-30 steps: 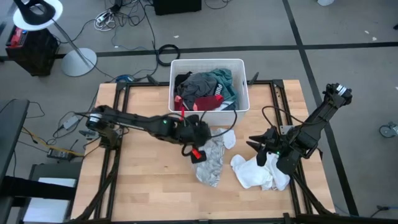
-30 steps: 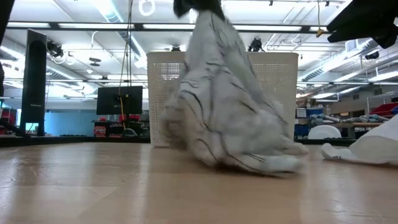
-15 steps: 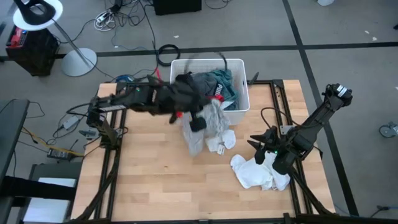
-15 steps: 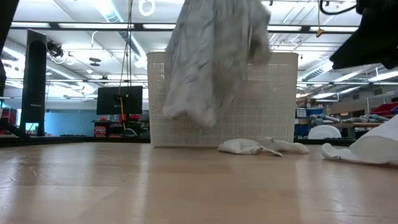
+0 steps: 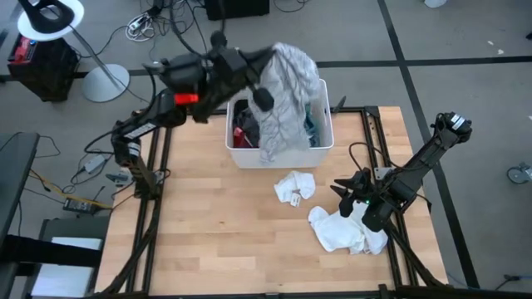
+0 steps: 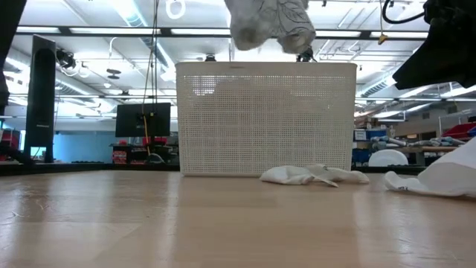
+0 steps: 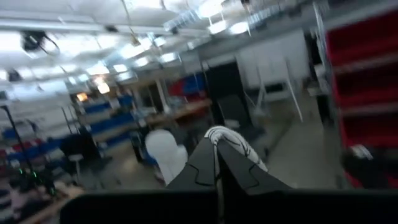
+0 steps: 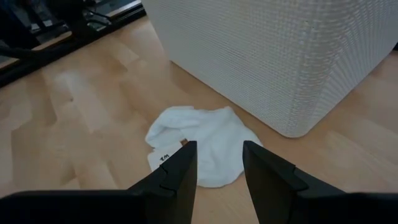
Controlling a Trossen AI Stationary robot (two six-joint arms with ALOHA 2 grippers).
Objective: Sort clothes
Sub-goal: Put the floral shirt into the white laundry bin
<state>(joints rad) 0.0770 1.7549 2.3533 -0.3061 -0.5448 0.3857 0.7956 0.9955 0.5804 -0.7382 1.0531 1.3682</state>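
While the left gripper (image 5: pixel 264 73) hangs high above the white perforated plastic bin (image 5: pixel 320 137), its fingers are pressed together on a pinch of the pale grey fabric garment with dark line markings (image 5: pixel 287 87), which droops from that pinch over the bin's middle with its lower edge just over the front wall. In the low view only the garment's bottom folds show above the bin's rim. Inside the bin lie other clothes (image 5: pixel 249 116), dark and red among them.

The chief risk, as I judge it, lies in the release: the cloth hangs across the front wall, so if the fingers part here, its tail may drape over the rim or slide out onto the light wooden table (image 5: pixel 191 216). The grip is small, and a swing could shake the cloth free early.

The right gripper (image 8: pixel 217 165) hovers low over the table near its right edge, fingers spread and holding nothing, aimed at a small crumpled white cloth (image 8: pixel 202 140) lying just beside the bin. A larger white garment (image 5: pixel 345 232) lies beneath that arm; a descent could catch it instead, or nudge the bin.
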